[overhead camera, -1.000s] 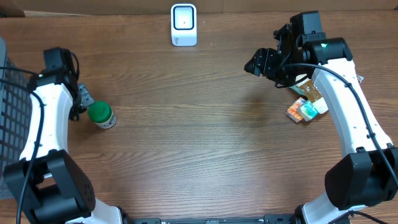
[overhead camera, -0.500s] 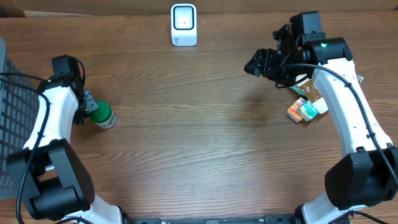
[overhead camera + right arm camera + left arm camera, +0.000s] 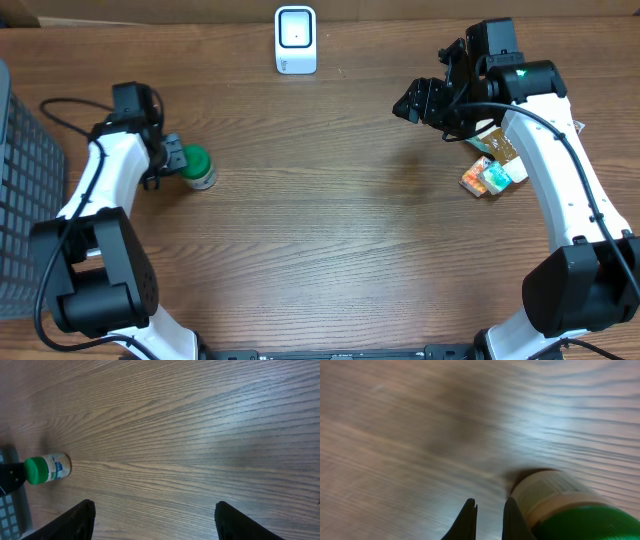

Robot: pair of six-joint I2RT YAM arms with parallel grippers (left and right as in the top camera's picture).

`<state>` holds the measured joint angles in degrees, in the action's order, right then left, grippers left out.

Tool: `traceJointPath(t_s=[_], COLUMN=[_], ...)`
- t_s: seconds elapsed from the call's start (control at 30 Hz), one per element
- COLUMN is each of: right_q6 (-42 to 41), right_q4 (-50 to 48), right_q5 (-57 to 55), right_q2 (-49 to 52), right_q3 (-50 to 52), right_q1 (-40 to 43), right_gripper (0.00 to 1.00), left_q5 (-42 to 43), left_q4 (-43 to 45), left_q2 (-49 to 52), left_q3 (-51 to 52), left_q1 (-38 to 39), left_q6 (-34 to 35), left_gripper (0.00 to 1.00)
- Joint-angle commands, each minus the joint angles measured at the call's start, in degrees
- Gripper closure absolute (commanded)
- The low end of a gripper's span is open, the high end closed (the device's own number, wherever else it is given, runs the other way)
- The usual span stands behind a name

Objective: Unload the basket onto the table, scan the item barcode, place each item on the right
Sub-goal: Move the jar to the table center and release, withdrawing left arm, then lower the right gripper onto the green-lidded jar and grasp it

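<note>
The left gripper (image 3: 172, 158), jaws clenched on nothing, has nudged the green-capped bottle (image 3: 198, 169) from near the table's (image 3: 330, 240) left edge toward the middle. It is now nearer the barcode scanner (image 3: 296, 40) at the far edge, but still unscanned. The right gripper (image 3: 413, 104) hovers, jaws released.

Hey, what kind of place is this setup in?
Probably a mock checkout on a wooden table: a white barcode scanner at the far edge, a green-capped bottle and small packets as goods, a wire basket at the left.
</note>
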<state>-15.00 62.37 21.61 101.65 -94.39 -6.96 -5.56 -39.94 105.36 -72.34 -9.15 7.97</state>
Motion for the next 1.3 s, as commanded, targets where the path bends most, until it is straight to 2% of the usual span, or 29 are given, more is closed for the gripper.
traceJointPath(t_s=[0.0, 0.17, 0.37, 0.47, 0.77, 0.97, 1.1, 1.27], right_q6=[0.3, 0.3, 0.3, 0.3, 0.3, 0.3, -0.5, -4.4], right_q4=[-0.4, -0.4, -0.3, -0.4, -0.4, -2.2, -4.9, -11.4], right_q5=[-0.1, -0.1, -0.1, -0.1, 0.1, 0.1, -0.3, -6.4], right_q2=[0.2, 0.2, 0.2, 0.2, 0.2, 0.2, 0.2, 0.3], right_q3=[0.2, 0.2, 0.2, 0.2, 0.2, 0.2, 0.2, 0.2], right_q1=[-0.2, -0.2, -0.2, -0.2, -0.3, -2.4, -5.8, -13.1], right_gripper=[0.26, 0.26, 0.26, 0.26, 0.27, 0.36, 0.37, 0.37], left_q5=[2.9, 6.9, 10.4, 13.2, 12.7, 12.4, 12.4, 10.6], left_q4=[1.3, 2.4, 1.6, 1.9, 2.9, 0.7, -7.1, -18.1], left_q2=[0.7, 0.7, 0.7, 0.7, 0.7, 0.5, -0.4, -0.5], left_q3=[0.1, 0.1, 0.1, 0.1, 0.1, -2.2, -9.2, -20.5], left_q1=[3.1, 6.9, 12.0, 14.9, 22.7, 20.2, 16.5, 12.0], left_q6=[-3.7, -3.7, 2.6, 3.0, 6.2, 9.9, 10.1, 10.1], left_gripper=[0.96, 0.96, 0.96, 0.96, 0.96, 0.96, 0.96, 0.96])
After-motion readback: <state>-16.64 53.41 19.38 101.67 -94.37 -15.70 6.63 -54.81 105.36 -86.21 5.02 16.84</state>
